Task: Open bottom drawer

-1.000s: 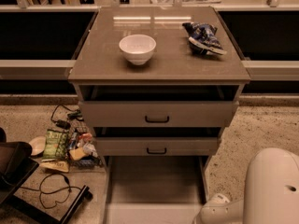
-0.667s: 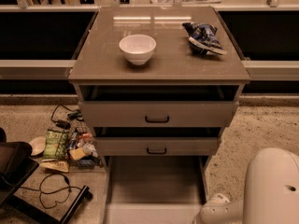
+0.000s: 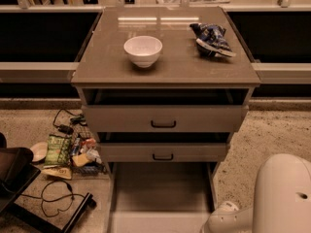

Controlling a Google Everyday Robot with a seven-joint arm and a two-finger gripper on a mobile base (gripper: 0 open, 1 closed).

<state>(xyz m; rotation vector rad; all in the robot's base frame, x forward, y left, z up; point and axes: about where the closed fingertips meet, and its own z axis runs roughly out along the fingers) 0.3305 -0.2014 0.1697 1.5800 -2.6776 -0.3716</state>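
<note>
The bottom drawer (image 3: 160, 191) of the grey-beige cabinet is pulled far out towards me; its plain tray lies open and bare below the two upper fronts. Its front and black handle are cut off at the lower edge of the view. The mid-sized drawer front (image 3: 163, 152) and the tall top drawer front (image 3: 163, 118) above it each stand a little way out. My gripper is out of view; only my white arm (image 3: 283, 193) and a white joint (image 3: 224, 218) show at the bottom right, beside the tray's right side.
A white bowl (image 3: 143, 50) and a blue snack bag (image 3: 212, 39) lie on the cabinet top (image 3: 165, 69). Snack packets (image 3: 58, 150), a black cable (image 3: 53, 198) and a dark chair base (image 3: 14, 176) lie on the floor to the left. A counter rail runs behind.
</note>
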